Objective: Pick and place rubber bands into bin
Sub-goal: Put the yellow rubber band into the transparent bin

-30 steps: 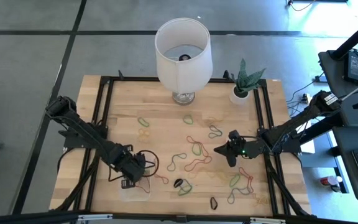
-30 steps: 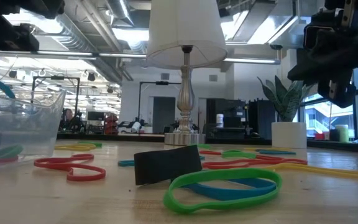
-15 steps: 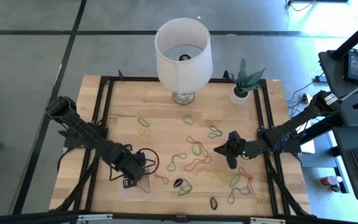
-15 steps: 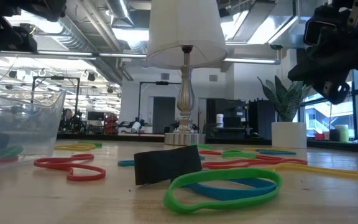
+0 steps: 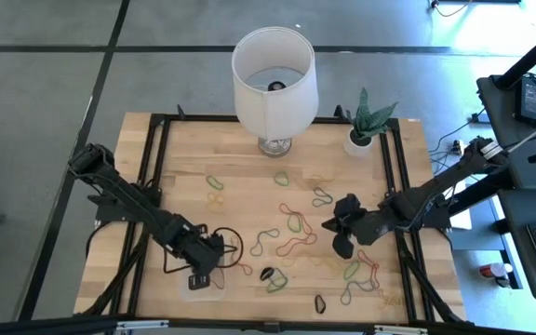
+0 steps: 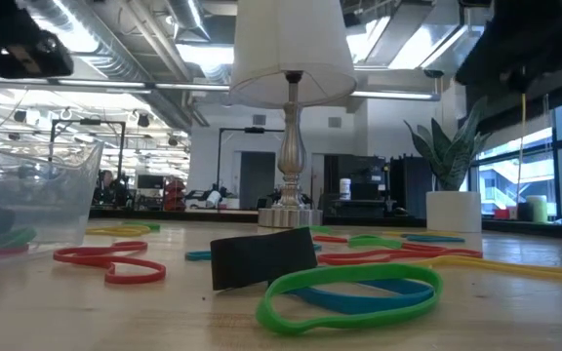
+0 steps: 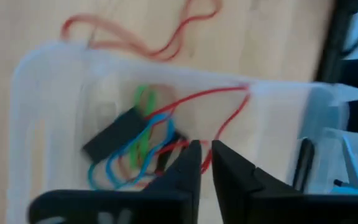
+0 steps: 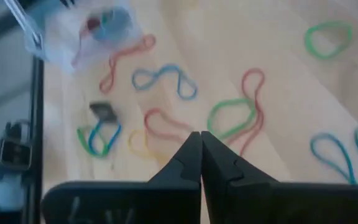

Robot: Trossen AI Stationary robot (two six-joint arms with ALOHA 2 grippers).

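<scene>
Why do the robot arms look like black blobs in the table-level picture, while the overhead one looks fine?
Low view: the camera faces bright windows and ceiling lights, so the left arm and right arm show as backlit silhouettes. High view: light falls evenly from above and shadows on the table are faint, with one sunlit glare patch on the floor.

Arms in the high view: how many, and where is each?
2. The left arm reaches over the bin, front-left; the right arm hangs above loose rubber bands, right of centre.
</scene>
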